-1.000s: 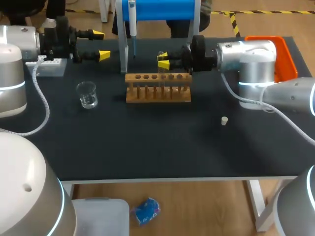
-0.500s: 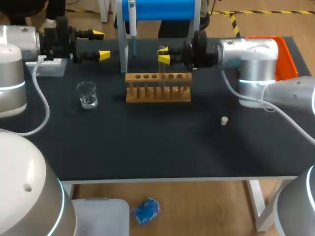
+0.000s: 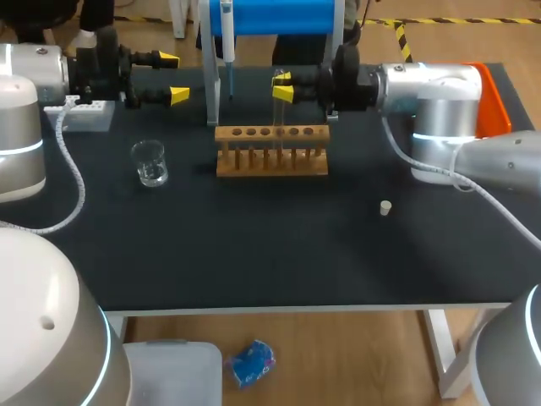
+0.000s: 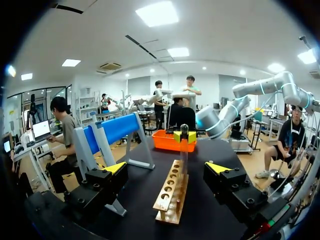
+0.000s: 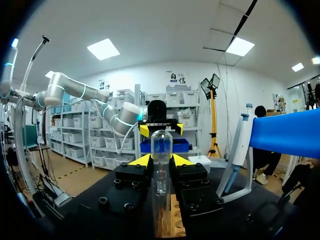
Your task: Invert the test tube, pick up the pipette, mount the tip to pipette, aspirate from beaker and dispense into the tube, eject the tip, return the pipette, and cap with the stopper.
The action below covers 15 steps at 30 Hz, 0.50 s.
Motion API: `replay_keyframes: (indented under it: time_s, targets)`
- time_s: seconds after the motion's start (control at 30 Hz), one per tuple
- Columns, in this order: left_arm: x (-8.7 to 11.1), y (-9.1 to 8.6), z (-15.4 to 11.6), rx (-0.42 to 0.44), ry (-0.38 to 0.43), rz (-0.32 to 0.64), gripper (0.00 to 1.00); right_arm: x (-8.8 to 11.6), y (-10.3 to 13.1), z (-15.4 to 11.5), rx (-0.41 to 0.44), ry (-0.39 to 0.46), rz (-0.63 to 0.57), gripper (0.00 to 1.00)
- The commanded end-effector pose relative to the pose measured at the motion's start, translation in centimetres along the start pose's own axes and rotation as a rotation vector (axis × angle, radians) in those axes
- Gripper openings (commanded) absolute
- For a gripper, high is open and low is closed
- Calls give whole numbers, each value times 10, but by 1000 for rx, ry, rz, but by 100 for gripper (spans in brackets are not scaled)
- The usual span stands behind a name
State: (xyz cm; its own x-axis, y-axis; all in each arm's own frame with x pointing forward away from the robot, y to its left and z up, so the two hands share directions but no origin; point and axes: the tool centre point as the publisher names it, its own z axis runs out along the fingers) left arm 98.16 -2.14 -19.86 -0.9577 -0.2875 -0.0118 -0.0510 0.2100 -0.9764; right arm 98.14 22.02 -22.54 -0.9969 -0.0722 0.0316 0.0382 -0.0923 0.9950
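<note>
Right gripper (image 5: 161, 161) is found clenched on the test tube (image 5: 161, 146): both yellow tips are pressed against the glass from two sides. The tube is held upright, its rounded closed end raised above the jaws and its open end turned down. The wooden rack (image 3: 270, 152) is seen directly under these jaws, with the tube's lower part hanging toward the row of holes; whether the mouth is clear of the rack cannot be told. Left gripper (image 3: 173, 78) is noted released, with nothing between its jaws, and is kept well apart from the tube. From the left wrist, the rack is seen ahead of the spread jaws, end on, with the held tube standing above its far end. The pipette (image 3: 226, 38) is hung on the blue stand (image 3: 270, 15), ahead of the right jaws and off to one side, apart from them. The beaker (image 3: 150, 162) is set on the table (image 3: 254, 245), near the left jaws but not touched by them, and beside the rack's end. The white tip box (image 3: 84, 114) is placed just beside the left arm's wrist, behind its jaws. The stopper (image 3: 385, 207) is left lying on the table on the right arm's side, well apart from both pairs of jaws. An orange tray (image 3: 490, 97) is seen behind the right arm.
</note>
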Motion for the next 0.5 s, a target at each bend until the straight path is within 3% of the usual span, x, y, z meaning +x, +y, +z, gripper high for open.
replay_keyframes:
  time_s: [0.03,0.5]
  targets:
    - [0,1,0,2,-1,2,100,3,7,-1,3,-9,-6,0]
    - [0,1,0,2,-1,2,100,7,28,-2,-17,-25,-13,0]
